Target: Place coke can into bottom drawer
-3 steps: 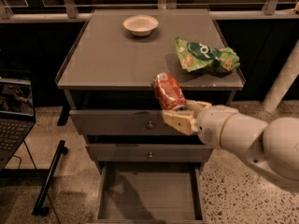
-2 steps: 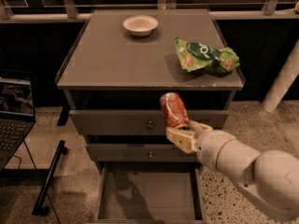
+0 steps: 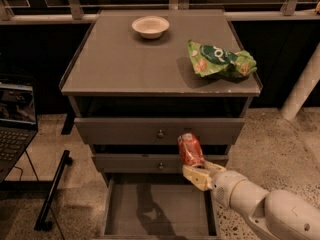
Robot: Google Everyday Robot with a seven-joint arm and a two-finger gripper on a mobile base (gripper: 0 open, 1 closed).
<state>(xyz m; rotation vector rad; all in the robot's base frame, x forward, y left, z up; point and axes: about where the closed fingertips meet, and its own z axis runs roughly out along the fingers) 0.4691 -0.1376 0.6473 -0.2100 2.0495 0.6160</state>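
In the camera view, the small red-orange metal coke can [image 3: 190,150] sits roughly upright in the cream gripper [image 3: 198,173], fingers closed on its lower end, above the open grey bottom drawer [image 3: 150,211]. The grasp looks done; I'd judge lowering and release remain.

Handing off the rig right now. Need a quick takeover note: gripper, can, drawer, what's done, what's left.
Gripper: shut on the coke can, low in front of the cabinet, right of centre.
Coke can: held roughly upright, level with the middle drawer front, above the right part of the bottom drawer.
Bottom drawer: pulled open.
Done: drawer open, can in grasp.
Left: lower the can into the drawer, release, pull the arm out.
Bowl and snack bag on the cabinet top are not part of the job.
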